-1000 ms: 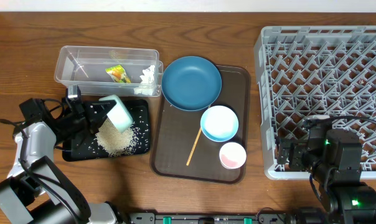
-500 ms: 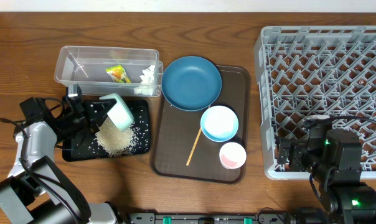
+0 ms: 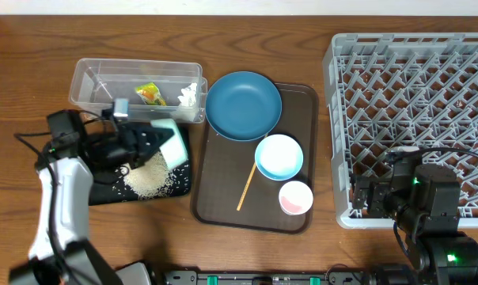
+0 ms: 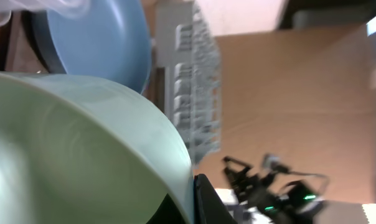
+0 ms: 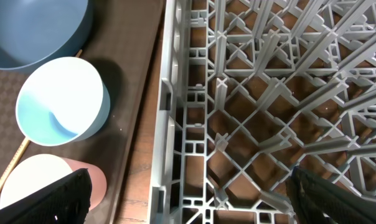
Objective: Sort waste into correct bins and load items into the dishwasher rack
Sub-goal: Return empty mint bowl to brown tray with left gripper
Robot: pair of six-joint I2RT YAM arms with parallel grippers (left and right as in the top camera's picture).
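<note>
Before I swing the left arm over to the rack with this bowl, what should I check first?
1. Left hand grips the mint bowl: ok, held tilted above the black tray.
2. Bowl free of rice: cannot tell, the wrist view is blurred.
3. Rice inside the black tray: ok, heaped there.
4. Route over the brown tray: probably ok if carried high; the blue dish, light blue bowl and cup sit on it.
5. Right hand out of the way: not ok, it hangs open over the rack at its near left corner.
</note>
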